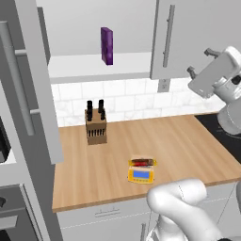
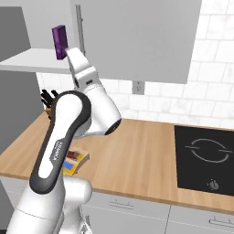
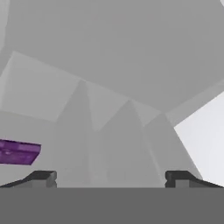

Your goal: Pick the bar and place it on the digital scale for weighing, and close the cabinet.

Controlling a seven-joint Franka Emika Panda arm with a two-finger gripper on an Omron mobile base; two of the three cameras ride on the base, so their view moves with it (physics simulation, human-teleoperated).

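Now flat red bar (image 1: 142, 162) lies atop square yellow scale (image 1: 140, 175).

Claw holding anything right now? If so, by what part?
Nothing held. The claw is open and empty, up by the cabinet; the bar lies on the digital scale.

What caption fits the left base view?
Bar resting on the digital scale; cabinet door open, purple box shelved.

White tiled wall (image 1: 127, 99) backs a wooden counter (image 1: 188, 141) with a black hob (image 2: 205, 157) and white drawers (image 1: 106, 214).
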